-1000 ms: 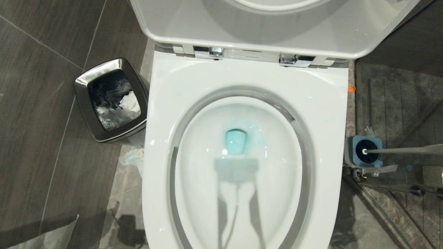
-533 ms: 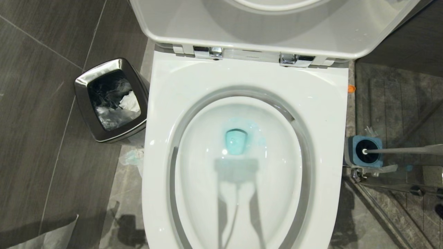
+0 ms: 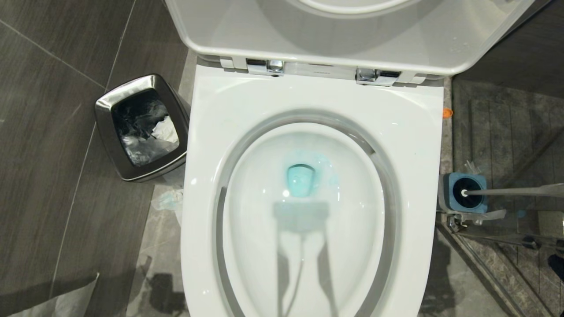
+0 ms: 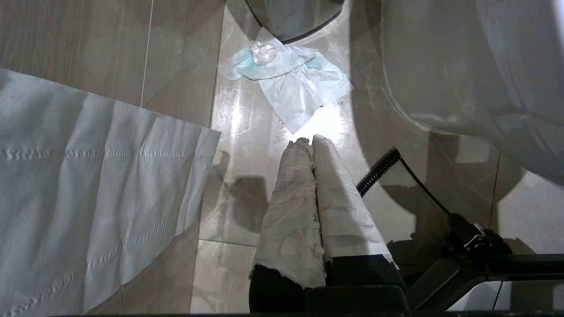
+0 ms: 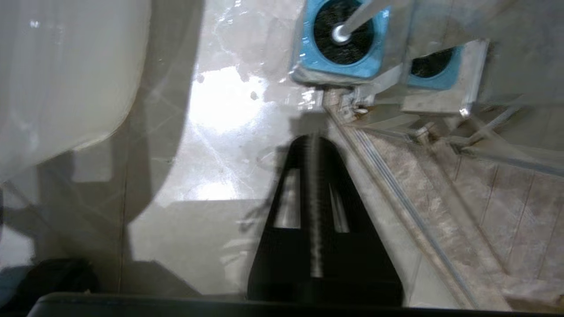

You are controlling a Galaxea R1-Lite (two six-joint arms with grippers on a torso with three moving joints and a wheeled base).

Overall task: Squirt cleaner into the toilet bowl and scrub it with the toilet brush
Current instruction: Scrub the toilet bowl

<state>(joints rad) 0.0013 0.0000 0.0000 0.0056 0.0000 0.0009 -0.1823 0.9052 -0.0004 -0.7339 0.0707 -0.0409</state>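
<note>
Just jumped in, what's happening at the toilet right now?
Teal-blue cleaner already sits in the toilet bowl, so squirting looks done. The toilet brush is in its blue holder on the floor at the robot's right, untouched. The right claw hangs above the floor near that holder, holding nothing. The left claw is shut and empty, low beside the bowl.

You look down on a floor of dark grey-brown tiles [image 3: 48, 145] with thin pale joints. A steel bin [image 3: 142, 127] with a dark liner and white waste stands on it at the left. Beside it lies a crumpled tissue [image 4: 288, 86], and a paper sheet [image 4: 88, 193] is spread nearer. At the right, stone-patterned tiles [image 3: 506, 127] lie behind a metal rail [image 5: 396, 193]. Strong light reflects from the glossy floor.
</note>
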